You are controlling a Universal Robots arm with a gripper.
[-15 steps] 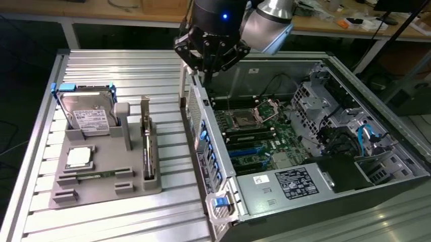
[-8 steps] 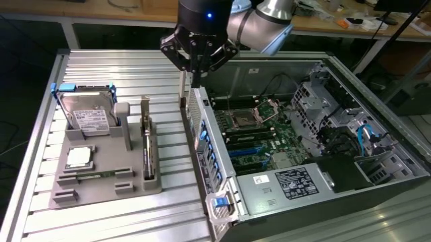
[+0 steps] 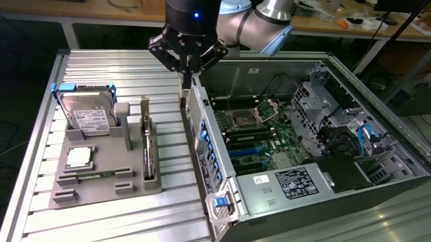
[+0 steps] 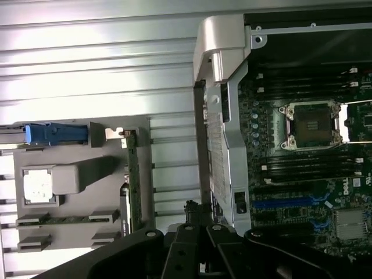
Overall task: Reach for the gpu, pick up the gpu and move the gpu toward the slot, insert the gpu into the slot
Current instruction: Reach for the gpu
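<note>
The black jaws (image 3: 187, 74) hang pressed together and empty above the side wall of the open grey computer case (image 3: 202, 136). The gpu (image 3: 147, 146) is a thin dark circuit card standing edge-on in a grey plastic holder (image 3: 101, 184) on the ribbed metal desk (image 3: 121, 70). It lies below the jaws on the side away from the case, with its long axis roughly parallel to that wall.

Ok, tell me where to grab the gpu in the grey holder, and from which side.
Probably best by its long upper edge near mid-length, coming straight down from above and pinching its two flat faces. The gpu stands on edge in the grey holder, which hugs its lower edge, so only the top stands free.
</note>
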